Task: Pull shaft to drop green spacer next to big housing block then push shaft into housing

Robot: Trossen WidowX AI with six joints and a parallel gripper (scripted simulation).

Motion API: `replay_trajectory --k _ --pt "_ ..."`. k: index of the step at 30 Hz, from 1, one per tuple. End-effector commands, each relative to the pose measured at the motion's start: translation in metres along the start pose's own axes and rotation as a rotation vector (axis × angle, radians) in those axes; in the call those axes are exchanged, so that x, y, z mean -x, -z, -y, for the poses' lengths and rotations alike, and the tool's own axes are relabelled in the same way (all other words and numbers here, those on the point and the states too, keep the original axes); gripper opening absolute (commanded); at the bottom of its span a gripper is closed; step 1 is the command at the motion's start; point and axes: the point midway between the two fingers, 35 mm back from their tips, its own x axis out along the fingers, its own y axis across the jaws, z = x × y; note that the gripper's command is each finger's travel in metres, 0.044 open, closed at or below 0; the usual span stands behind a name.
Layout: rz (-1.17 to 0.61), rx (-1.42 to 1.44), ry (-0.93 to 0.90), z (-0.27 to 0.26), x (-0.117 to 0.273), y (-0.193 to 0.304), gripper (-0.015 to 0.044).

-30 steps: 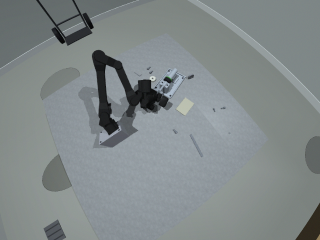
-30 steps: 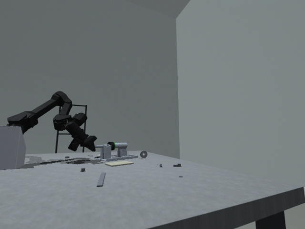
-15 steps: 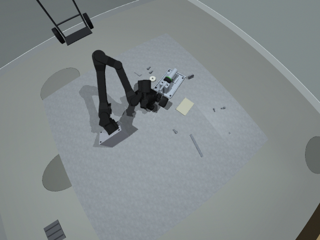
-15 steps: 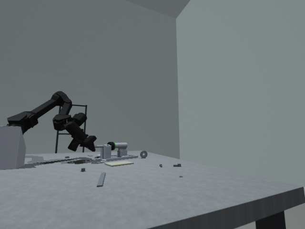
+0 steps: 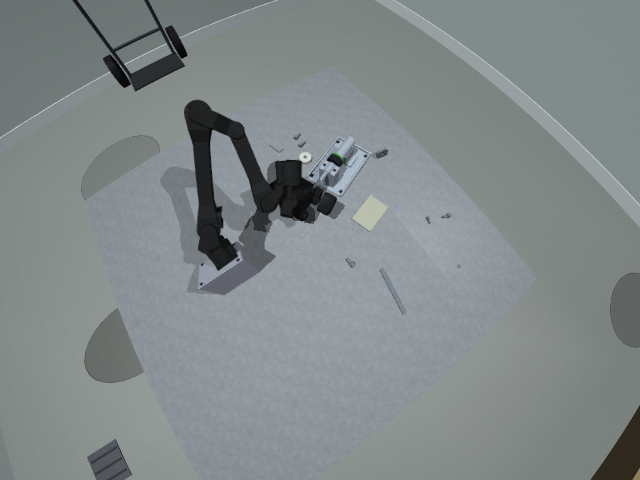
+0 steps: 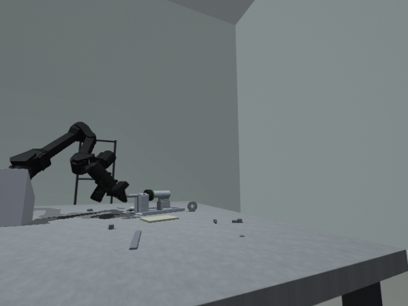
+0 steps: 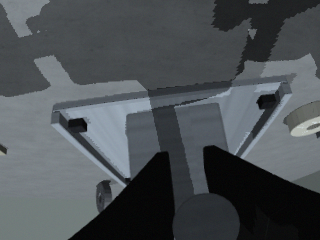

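Observation:
My gripper (image 5: 316,192) (image 6: 125,197) (image 7: 186,160) is shut on the shaft (image 6: 132,195) (image 7: 206,217), whose round end shows large in the wrist view. The shaft runs through the slim support block (image 5: 328,169) (image 6: 141,203) towards the housing (image 5: 347,148) (image 6: 162,194), a pale cylinder on a block. The green spacer (image 5: 338,155) (image 6: 153,194) shows as a thin ring against the housing. Black spacing (image 5: 334,160) (image 6: 148,194) sits between it and the support block. All stand on the base plate (image 5: 361,166) (image 6: 178,209) (image 7: 100,120). The shaft inside the housing is hidden.
A pale yellow pad (image 5: 369,212) (image 6: 159,218) lies beside the plate. A cream ring (image 5: 305,157) (image 7: 307,120) and a grey wheel (image 5: 381,152) (image 6: 192,206) (image 7: 103,196) are near its sides. A flat bar (image 5: 392,290) (image 6: 135,240) and several small screws lie farther off.

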Motion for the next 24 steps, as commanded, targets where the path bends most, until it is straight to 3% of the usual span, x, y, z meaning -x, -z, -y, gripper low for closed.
replay_trajectory --k 1,24 --pt "0.001 0.004 0.000 0.0000 0.0007 -0.0012 0.0000" --pt "0.001 0.003 0.000 0.0000 0.0023 -0.0027 0.0000"
